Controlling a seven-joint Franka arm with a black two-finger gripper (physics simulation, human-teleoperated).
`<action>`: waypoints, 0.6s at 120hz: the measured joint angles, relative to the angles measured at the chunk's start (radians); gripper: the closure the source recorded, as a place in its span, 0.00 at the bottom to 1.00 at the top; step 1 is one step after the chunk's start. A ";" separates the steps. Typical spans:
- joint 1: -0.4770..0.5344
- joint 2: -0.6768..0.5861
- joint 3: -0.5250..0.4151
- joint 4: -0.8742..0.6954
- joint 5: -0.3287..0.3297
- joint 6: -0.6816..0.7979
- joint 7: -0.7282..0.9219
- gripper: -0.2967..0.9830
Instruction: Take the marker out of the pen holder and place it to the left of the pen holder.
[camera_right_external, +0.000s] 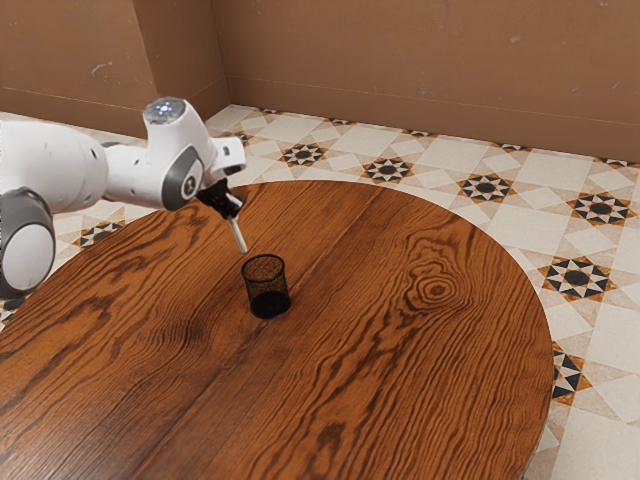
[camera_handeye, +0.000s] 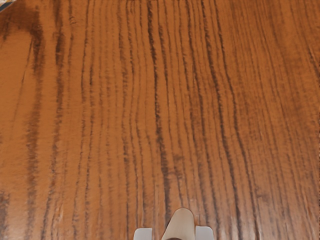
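Observation:
My gripper (camera_right_external: 230, 207) is above the table, up and to the exterior view's left of the pen holder, shut on the marker. The pale marker (camera_right_external: 240, 236) hangs tilted below the fingers, its lower end in the air near the holder's rim but outside it. The black mesh pen holder (camera_right_external: 268, 288) stands upright on the table, and no marker shows inside it. At the lower edge of the wrist view, the marker's pale rounded end (camera_handeye: 181, 224) lies between the two light fingertips of my gripper (camera_handeye: 173, 234).
The round wooden table (camera_right_external: 400, 330) has its far edge just behind the gripper and holder. Patterned floor tiles (camera_right_external: 485, 188) and a brown wall (camera_right_external: 420, 70) lie beyond it. Wood grain (camera_handeye: 150, 100) runs beneath my hand.

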 joint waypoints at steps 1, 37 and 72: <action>0.000 0.001 0.000 0.000 -0.001 0.001 0.001 0.84; -0.004 0.005 -0.007 -0.001 -0.035 0.015 0.069 0.53; -0.068 -0.526 0.003 -0.171 -0.022 -0.199 0.129 0.31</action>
